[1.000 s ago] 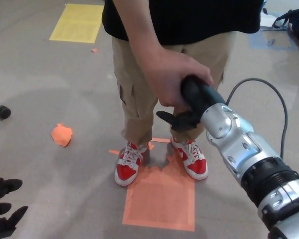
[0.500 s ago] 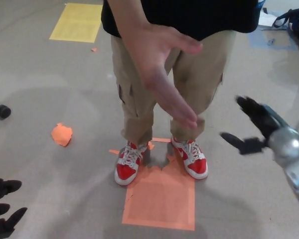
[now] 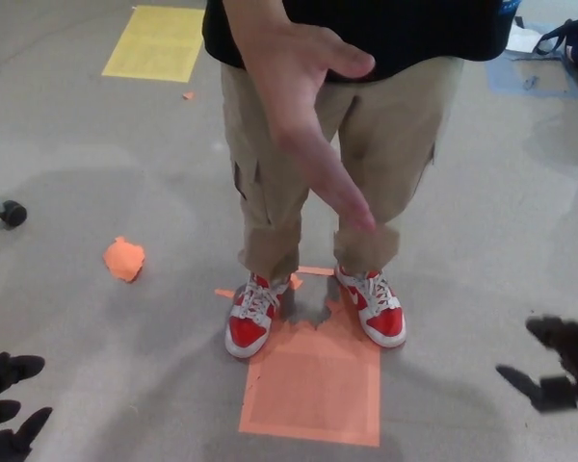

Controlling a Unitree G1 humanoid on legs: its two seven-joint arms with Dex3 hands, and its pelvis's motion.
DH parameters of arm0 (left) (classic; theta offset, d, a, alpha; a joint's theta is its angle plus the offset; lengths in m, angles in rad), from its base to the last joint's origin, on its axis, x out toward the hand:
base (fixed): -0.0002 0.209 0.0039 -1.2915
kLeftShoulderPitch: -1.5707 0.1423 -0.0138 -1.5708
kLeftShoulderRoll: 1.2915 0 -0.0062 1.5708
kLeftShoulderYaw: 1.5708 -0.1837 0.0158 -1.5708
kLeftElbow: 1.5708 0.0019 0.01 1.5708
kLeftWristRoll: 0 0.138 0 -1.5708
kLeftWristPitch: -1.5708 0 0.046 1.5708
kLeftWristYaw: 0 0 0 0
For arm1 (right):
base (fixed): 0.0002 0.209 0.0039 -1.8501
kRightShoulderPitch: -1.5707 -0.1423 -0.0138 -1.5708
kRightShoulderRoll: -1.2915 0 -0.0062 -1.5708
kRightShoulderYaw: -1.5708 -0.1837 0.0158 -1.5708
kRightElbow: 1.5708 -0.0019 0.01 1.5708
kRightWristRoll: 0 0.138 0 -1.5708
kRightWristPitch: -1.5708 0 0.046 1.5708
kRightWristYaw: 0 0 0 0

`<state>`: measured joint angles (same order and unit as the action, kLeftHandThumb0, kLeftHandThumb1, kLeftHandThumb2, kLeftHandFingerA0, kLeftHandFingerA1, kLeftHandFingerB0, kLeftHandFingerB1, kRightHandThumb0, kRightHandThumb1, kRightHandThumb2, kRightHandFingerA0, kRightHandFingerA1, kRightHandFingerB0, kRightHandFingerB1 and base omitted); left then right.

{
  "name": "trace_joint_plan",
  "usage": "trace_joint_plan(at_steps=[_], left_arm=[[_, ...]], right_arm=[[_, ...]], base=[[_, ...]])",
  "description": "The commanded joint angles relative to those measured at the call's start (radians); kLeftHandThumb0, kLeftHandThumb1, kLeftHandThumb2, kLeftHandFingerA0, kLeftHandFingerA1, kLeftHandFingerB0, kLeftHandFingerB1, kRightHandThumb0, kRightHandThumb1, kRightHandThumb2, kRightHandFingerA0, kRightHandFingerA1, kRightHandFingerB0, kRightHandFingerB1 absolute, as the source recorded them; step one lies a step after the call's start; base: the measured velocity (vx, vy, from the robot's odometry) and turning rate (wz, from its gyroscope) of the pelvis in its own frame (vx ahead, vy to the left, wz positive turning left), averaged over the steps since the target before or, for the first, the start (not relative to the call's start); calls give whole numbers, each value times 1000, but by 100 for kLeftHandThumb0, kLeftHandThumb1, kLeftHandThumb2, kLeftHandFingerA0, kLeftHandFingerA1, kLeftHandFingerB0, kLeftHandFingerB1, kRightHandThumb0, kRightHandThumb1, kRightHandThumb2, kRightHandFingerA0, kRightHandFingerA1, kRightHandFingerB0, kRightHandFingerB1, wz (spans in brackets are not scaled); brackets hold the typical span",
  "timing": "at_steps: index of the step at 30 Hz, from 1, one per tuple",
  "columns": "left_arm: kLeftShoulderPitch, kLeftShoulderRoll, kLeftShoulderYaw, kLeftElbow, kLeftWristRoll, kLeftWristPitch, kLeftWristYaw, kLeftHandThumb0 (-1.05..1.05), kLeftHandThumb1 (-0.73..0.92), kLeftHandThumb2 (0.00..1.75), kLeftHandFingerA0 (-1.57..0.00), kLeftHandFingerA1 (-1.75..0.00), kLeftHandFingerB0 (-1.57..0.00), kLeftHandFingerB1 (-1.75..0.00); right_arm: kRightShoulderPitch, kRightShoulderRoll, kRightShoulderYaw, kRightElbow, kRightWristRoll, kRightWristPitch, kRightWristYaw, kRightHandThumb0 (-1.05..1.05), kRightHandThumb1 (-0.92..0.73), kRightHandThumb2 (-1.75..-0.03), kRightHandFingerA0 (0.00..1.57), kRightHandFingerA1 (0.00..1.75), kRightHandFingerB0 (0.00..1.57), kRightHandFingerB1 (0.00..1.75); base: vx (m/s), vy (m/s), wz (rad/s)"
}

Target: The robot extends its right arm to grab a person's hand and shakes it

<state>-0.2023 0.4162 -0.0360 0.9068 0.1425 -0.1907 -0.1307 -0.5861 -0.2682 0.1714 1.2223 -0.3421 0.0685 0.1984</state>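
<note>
Looking down from the head camera, I see a person's bare hand stretched out toward me at top centre, palm open, fingers together and pointing down, thumb raised apart. It holds nothing and touches nothing. Behind it are a black shirt and beige cargo trousers, with 2 red and white sneakers below, standing at the far edge of an orange square of tape on the grey floor.

My black right hand sits low at the right edge, well apart from the person's hand, its fingers spread and empty. My black left hand shows at the bottom left corner, fingers apart, holding nothing.

A crumpled orange scrap lies on the floor to the left, and a yellow rectangle marks the floor at top left.
</note>
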Motion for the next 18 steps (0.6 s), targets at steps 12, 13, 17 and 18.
trace_joint_plan(at_steps=[12, 13, 17, 18], left_arm=[[17, -27, 13, 104, -3, -47, 8, -44, 72, 72, -25, -42, -21, -39], [12, -26, 11, 108, 0, -46, 9, -44, 73, 71, -25, -41, -21, -38], [13, -29, 8, 123, 5, -45, 16, -44, 73, 71, -25, -41, -22, -38], [14, -30, 9, 125, 2, -47, 13, -44, 73, 71, -25, -41, -22, -38]], right_arm=[[65, -46, -27, 111, 34, 41, 220, -83, -80, -113, 0, 24, 6, 24], [63, -46, -34, 112, 43, 44, 221, -83, -79, -112, 0, 26, 6, 25], [77, -47, -27, 106, 40, 33, 217, -81, -92, -76, 0, 21, 3, 22], [77, -46, -30, 107, 43, 45, 218, -81, -92, -76, 0, 21, 3, 22]], base=[[0, 0, 0], [0, 0, 0], [0, 0, 0], [0, 0, 0]])
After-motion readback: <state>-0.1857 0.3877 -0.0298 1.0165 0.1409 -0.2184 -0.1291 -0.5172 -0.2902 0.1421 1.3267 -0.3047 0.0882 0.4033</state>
